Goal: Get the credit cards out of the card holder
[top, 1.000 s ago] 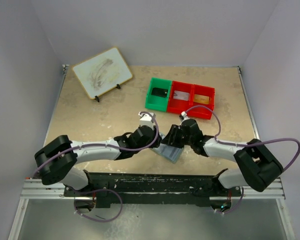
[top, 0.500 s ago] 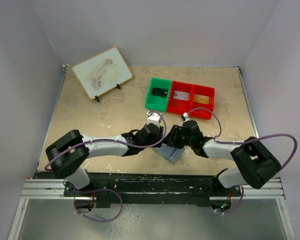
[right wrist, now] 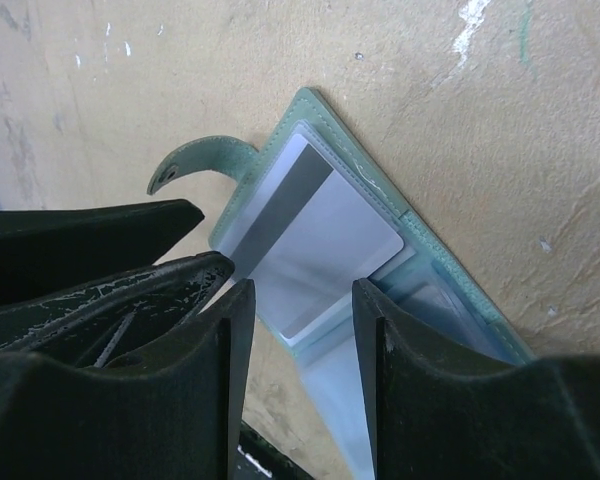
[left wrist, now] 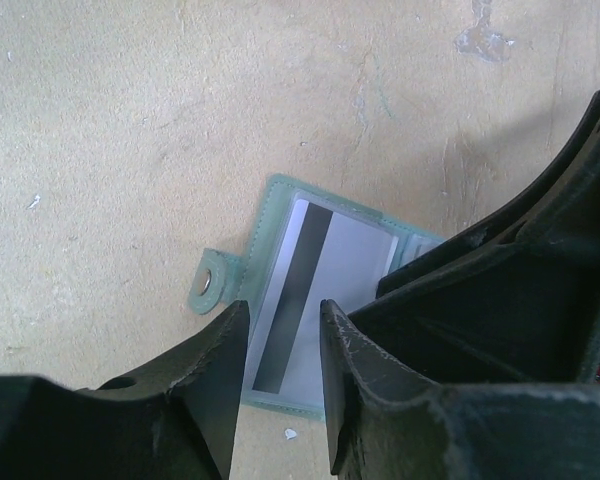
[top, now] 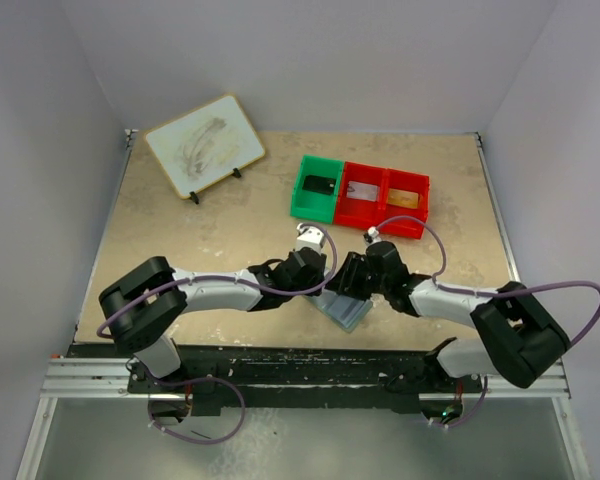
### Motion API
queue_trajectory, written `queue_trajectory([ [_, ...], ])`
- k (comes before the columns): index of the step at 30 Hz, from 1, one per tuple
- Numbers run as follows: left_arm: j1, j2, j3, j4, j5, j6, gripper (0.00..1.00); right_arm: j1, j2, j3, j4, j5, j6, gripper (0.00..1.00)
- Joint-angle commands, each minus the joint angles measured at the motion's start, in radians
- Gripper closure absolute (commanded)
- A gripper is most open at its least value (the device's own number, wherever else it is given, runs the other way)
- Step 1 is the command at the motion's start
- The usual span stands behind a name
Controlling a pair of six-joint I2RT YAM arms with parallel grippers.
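Open card holder (top: 342, 310) lies flat on table (top: 180, 250), lower centre of top view; striped card (left wrist: 310, 290) long axis runs into gap of L gripper (left wrist: 278, 390), jaws narrow, empty; R gripper (right wrist: 295, 370) alongside, jaws approx half apart, empty.

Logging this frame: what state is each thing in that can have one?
card holder, open, inside facing up
card, in its sleeve, not pulled out
snap strap, unfastened
left gripper, narrowly open, above the card
right gripper, open, over the card holder
green bin, holds a dark flat item
red bin, something in each compartment, unclear what
drawing board, propped tilted on its stand
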Motion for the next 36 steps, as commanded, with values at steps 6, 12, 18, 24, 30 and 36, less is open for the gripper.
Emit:
queue_trajectory([
  [6, -0.003, 0.002, -0.005, 0.038, -0.002, 0.002, 0.68, 0.006, -0.028, 0.008, -0.068, 0.033, 0.004, 0.52],
  [12, -0.003, 0.033, -0.004, 0.038, 0.049, 0.015, 0.71, 0.005, -0.013, -0.010, -0.067, 0.059, 0.038, 0.53],
  [18, -0.003, 0.073, -0.012, 0.035, 0.096, 0.026, 0.78, 0.006, -0.005, 0.008, -0.131, 0.125, 0.071, 0.52],
  [24, -0.005, 0.082, -0.051, 0.033, 0.086, -0.034, 0.83, 0.006, -0.011, 0.038, -0.212, 0.190, 0.086, 0.51],
  [30, -0.022, 0.073, -0.114, 0.071, 0.081, -0.105, 0.84, 0.006, -0.099, 0.033, -0.265, 0.220, 0.131, 0.51],
  [36, -0.065, 0.086, -0.102, 0.077, 0.071, -0.126, 0.84, 0.006, -0.027, 0.007, -0.157, 0.125, 0.154, 0.53],
])
